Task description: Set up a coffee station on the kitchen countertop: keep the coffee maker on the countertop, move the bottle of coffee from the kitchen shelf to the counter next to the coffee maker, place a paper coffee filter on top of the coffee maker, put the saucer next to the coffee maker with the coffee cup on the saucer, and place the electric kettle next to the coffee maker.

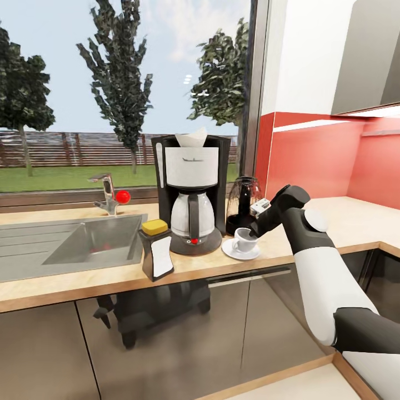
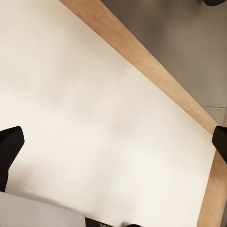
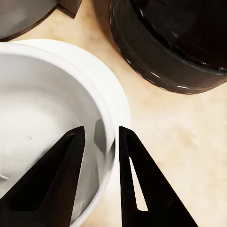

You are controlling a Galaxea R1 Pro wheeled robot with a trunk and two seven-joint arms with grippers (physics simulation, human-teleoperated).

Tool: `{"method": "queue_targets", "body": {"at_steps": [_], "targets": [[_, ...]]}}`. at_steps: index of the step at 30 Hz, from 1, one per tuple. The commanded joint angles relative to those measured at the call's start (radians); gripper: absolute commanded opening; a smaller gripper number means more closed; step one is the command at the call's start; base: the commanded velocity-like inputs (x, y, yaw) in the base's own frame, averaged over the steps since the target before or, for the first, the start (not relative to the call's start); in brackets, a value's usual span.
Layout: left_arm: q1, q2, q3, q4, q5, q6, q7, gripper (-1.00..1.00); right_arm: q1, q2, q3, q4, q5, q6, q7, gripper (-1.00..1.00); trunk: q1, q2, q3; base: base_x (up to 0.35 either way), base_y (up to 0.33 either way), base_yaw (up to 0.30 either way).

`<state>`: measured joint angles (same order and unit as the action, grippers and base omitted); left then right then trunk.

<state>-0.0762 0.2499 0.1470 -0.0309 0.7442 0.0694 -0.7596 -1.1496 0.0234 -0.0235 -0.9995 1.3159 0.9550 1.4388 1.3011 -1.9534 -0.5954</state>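
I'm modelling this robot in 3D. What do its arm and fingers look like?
The right arm has glossy white rounded shells with black joint sections and a black wrist. The right gripper has two flat, matte black fingers tapering to points. No cables or markings are visible.

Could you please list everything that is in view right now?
coffee maker: one, black and white, on the countertop right of the sink.
paper coffee filter: one, white, on top of the coffee maker.
bottle of coffee: one, dark, yellow lid, front left of the coffee maker.
saucer: one, white, right of the coffee maker.
coffee cup: one, white, on the saucer.
electric kettle: one, dark glass, behind the saucer.
sink: one, grey, with a tap.
right pincer: black, fingers straddling the cup's rim.
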Motion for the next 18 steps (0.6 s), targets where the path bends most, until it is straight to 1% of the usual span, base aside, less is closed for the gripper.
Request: {"method": "queue_targets", "body": {"at_steps": [1, 4, 15, 18], "targets": [[-0.001, 0.0, 0.008, 0.0, -0.002, 0.007, -0.004, 1.0, -0.001, 0.001, -0.003, -0.001, 0.009, 0.01, 0.011, -1.0, 0.0, -0.001, -0.001, 0.0, 0.0, 0.0], [-0.001, 0.0, 0.008, 0.0, -0.003, 0.007, -0.004, 1.0, -0.001, 0.001, -0.002, -0.001, 0.009, 0.01, 0.011, -1.0, 0.011, -0.022, -0.011, 0.0, 0.0, 0.0], [-0.001, 0.0, 0.008, 0.0, -0.002, 0.008, -0.003, 1.0, -0.001, 0.001, -0.003, -0.001, 0.009, 0.01, 0.011, -1.0, 0.011, -0.022, -0.011, 0.002, 0.0, 0.0], [-0.001, 0.0, 0.008, 0.0, -0.002, 0.008, -0.003, 1.0, -0.001, 0.001, -0.003, -0.001, 0.009, 0.01, 0.011, -1.0, 0.011, -0.022, -0.011, 0.123, 0.0, 0.0]]}}
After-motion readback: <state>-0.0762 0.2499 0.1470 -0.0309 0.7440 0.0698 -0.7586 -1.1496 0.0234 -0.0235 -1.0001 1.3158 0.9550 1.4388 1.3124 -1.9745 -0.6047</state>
